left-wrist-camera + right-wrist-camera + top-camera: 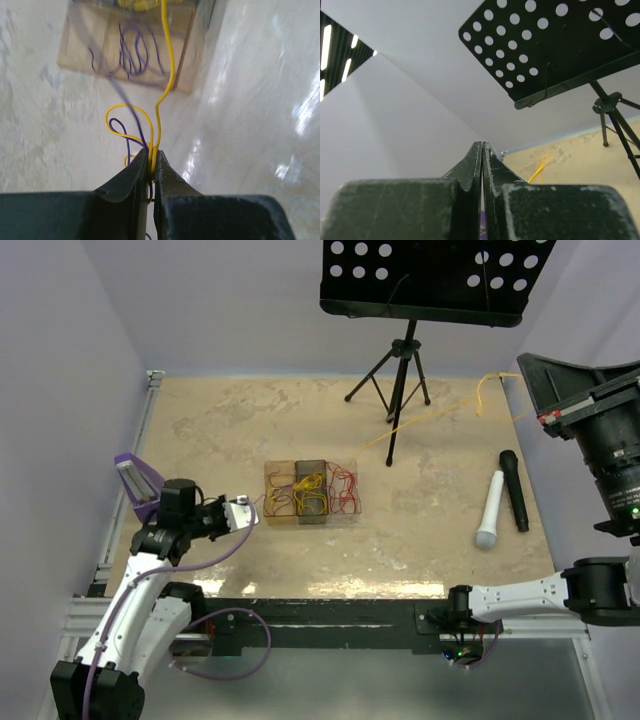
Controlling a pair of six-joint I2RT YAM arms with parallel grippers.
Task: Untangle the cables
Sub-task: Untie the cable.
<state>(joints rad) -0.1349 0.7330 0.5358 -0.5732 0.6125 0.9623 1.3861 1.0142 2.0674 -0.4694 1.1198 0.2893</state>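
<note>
The cables (308,492) lie as a tangle of thin yellow, red and purple wires in a clear tray (268,472) at the middle of the table. My left gripper (245,512) is just left of the tray. In the left wrist view it (152,159) is shut on yellow wire loops (129,109), with a purple wire (126,145) caught beside them. One yellow strand (169,55) runs from the jaws up into the tray, where purple loops (132,52) lie. My right gripper (482,145) is shut on a yellow cable and points up toward the wall; its arm rests by the table's near edge.
A white microphone (490,510) and a black microphone (515,490) lie at the right. A black music stand (400,365) stands on its tripod at the back, with a long yellow cable (440,415) running past it. My right gripper (610,440) overhangs the right edge.
</note>
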